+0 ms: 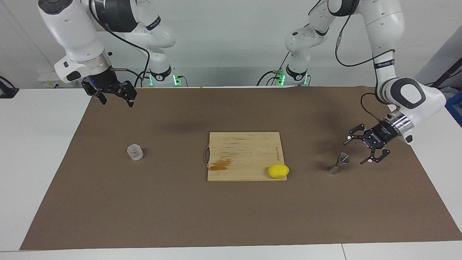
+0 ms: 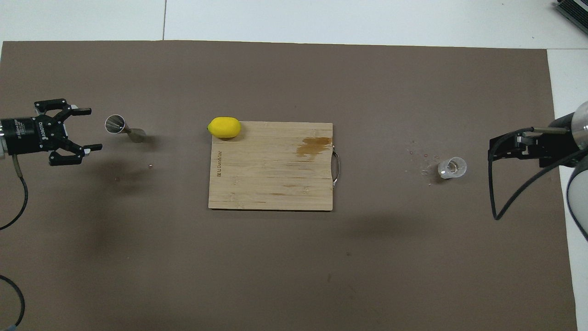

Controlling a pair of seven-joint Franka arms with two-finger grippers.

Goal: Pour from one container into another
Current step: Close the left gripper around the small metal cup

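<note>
The clear glass tumbler [image 1: 135, 152] stands upright on the brown mat toward the right arm's end; it also shows in the overhead view [image 2: 452, 167]. The metal jigger [image 1: 338, 163] stands on the mat toward the left arm's end, also in the overhead view [image 2: 124, 129]. My left gripper [image 1: 355, 152] is open and empty, low over the mat right beside the jigger and not touching it; in the overhead view [image 2: 90, 129] its jaws point at the jigger. My right gripper [image 1: 117, 101] is open and empty, raised over the mat's edge near the robots, well apart from the tumbler.
A wooden cutting board [image 1: 245, 151] with a brown stain lies in the middle of the mat, with a yellow lemon [image 1: 278, 170] on its corner toward the jigger. Small droplets [image 2: 420, 161] dot the mat beside the tumbler.
</note>
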